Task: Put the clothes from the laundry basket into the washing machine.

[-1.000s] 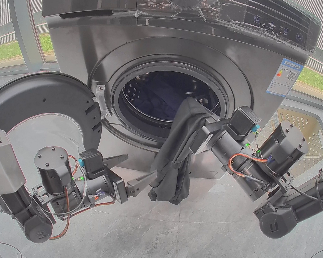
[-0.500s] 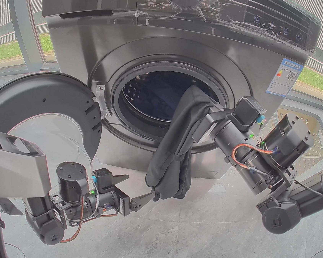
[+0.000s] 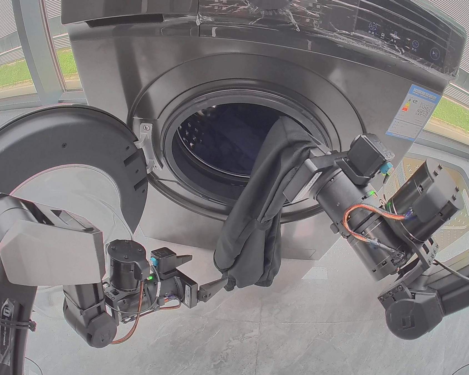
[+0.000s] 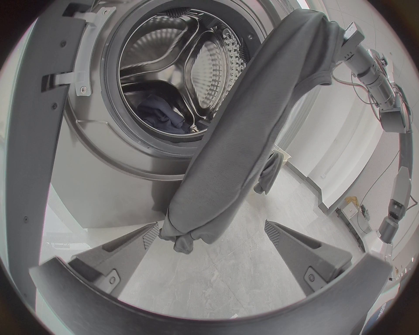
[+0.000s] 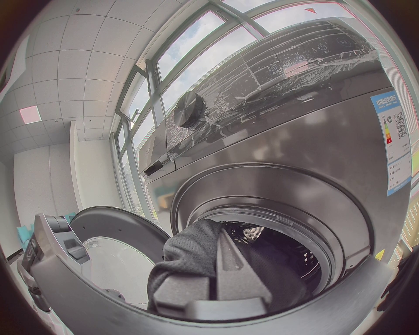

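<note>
A dark grey garment [image 3: 257,210] hangs in front of the right side of the washing machine's [image 3: 124,72] open drum [image 3: 223,139]. My right gripper [image 3: 304,150] is shut on its top end, level with the drum's rim; its fingers [image 5: 231,270] clamp the cloth [image 5: 192,253]. My left gripper [image 3: 208,270] is open low above the floor. The garment's lower hem [image 4: 187,231] dangles between its fingers [image 4: 305,248], and one fingertip touches the cloth. A dark blue garment [image 4: 163,117] lies inside the drum.
The round door [image 3: 54,153] stands swung open at the left, just above my left arm. A beige laundry basket [image 3: 463,194] sits at the right behind my right arm. Grey tiled floor [image 3: 261,345] spreads in front of the machine.
My right gripper has raised the grey garment a little toward the drum opening. My left arm has dropped lower, its open gripper now at the garment's bottom end.
</note>
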